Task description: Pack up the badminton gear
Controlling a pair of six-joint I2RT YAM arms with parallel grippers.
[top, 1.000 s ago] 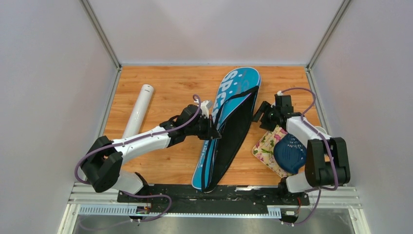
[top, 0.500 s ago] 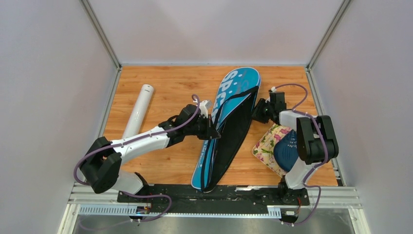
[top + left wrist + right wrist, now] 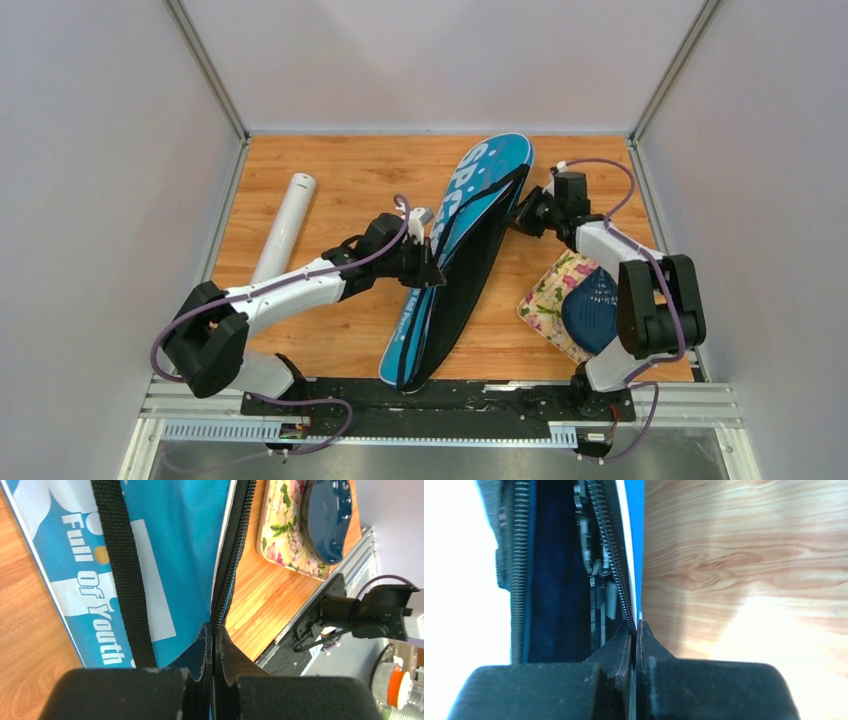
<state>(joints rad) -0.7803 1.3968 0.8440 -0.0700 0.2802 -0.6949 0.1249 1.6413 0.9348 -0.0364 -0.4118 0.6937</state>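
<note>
Left hand [image 3: 433, 270]: fully closed, pinching the zipper edge of the blue "SPORT" cover [image 3: 487, 162]; the wrist view showed the black teeth running straight into its tips [image 3: 213, 636].
Right hand [image 3: 519, 214]: fully closed on the opposite rim of the cover; a second before it stood wide and apart from that rim.
Change: the right hand crossed to the cover and clamped; the cover's near end swung toward the left arm, and the cover's open mouth looked narrower.
Meaning for task: both rims were now held, so the cover could probably be spread or zipped. Packing was judged well advanced.
Cover position: lying on the table [image 3: 340, 170] between the two hands, touching both.
White tube [image 3: 285, 225]: on the table, well apart, on the outer side of the left hand.
Floral cloth [image 3: 547, 296] and dark blue shell-shaped object [image 3: 592, 312]: near the right hand, on its base side, untouched.
Hidden: no shuttlecock was visible, only racket shafts in the open cover; whether shuttlecocks sat inside the cover or tube could not be told.
Unclear: the right wrist view [image 3: 634, 630] was overexposed at left; whether the pinch took the zipper slider or only fabric could not be settled.
</note>
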